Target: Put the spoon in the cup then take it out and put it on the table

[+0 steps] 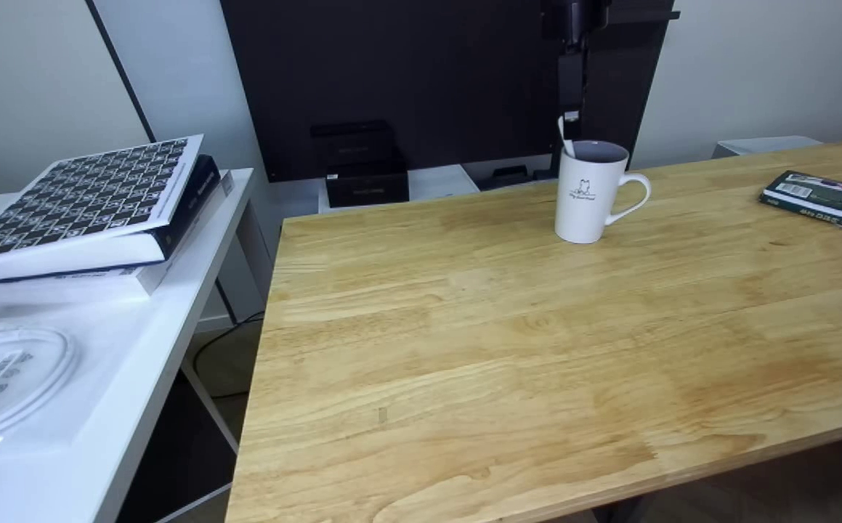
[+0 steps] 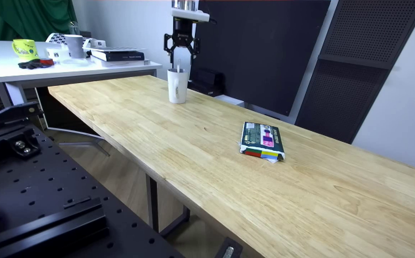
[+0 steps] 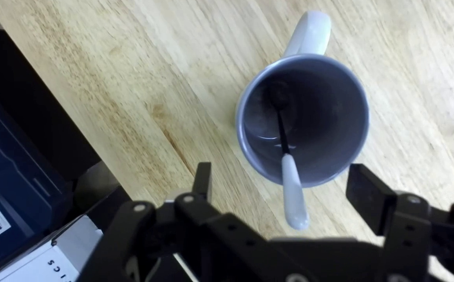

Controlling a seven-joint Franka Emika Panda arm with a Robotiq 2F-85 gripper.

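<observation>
The white ceramic mug (image 1: 586,211) is stood upright on the wooden table (image 1: 464,378), near the long edge beyond which a black panel (image 1: 406,80) is seen. Toward the opposite long edge, a broad stretch of planks is offered; past it, across a strip of floor, a black perforated plate (image 2: 67,172) is shown.

The slender spoon (image 3: 292,192) is leaned inside the mug, its handle carried over the rim away from the loop; its bowl, dimly lit, seems to be rested on the bottom. The fingers (image 3: 202,178) of the gripper (image 3: 281,181) are spread apart, the handle's end flanked by them with a gap on either side.

On the loop side, well apart, a green packet (image 2: 263,141) is laid flat. Past the panel-side edge, a dark blue case (image 3: 19,188) and a lettered white box (image 3: 38,260) are seen. Beyond the table's end, a white side table (image 1: 137,349) is loaded with stacked books (image 1: 94,196).
</observation>
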